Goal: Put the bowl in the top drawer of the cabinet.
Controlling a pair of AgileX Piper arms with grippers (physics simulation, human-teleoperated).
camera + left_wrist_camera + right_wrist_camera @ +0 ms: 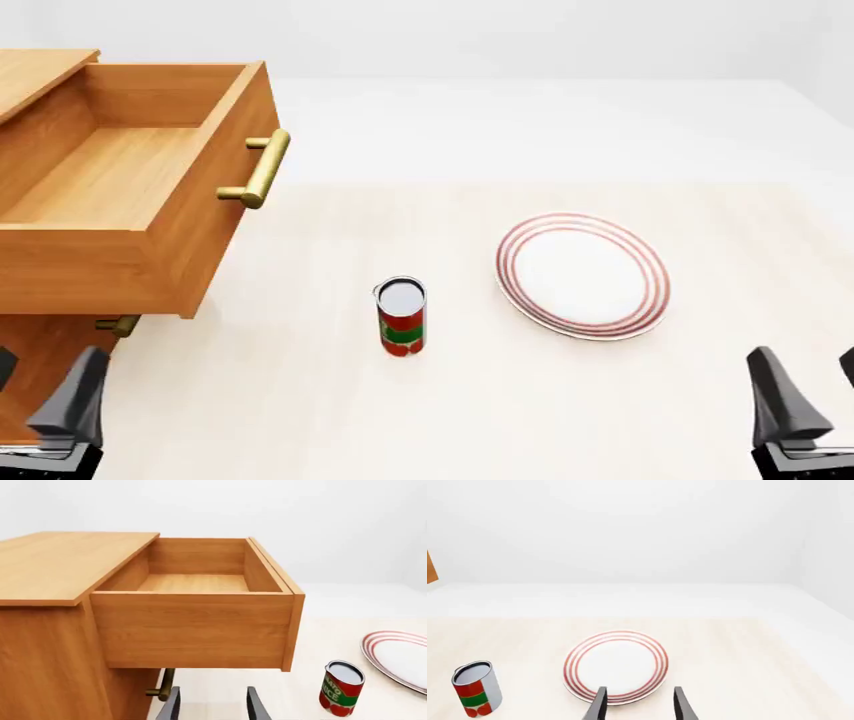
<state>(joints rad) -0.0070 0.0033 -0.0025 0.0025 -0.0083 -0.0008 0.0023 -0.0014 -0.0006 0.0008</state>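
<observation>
Cabinet (38, 75) at the table's left, with its top drawer (120, 185) pulled well out and overhanging the table. The drawer floor that shows is bare wood. Bowl: it shows in no view, so you cannot tell where it lies, and that is the first hazard, since any reach you begin now has no seen target.

Plate (583, 275), flat and white with red rings, lies just ahead of the right gripper (639, 706). You risk taking it for the bowl because it is the only dish in sight.

Can (400, 316) stands upright between drawer and plate, apart from both. A sweep across the table from either side would likely tip it.

Left gripper (212, 707), fingers spread and empty, hovers on the near side of the cabinet, not beneath the open drawer. If you raise it straight up, it stays clear of the drawer. The right gripper is likewise parted and holds nothing.
</observation>
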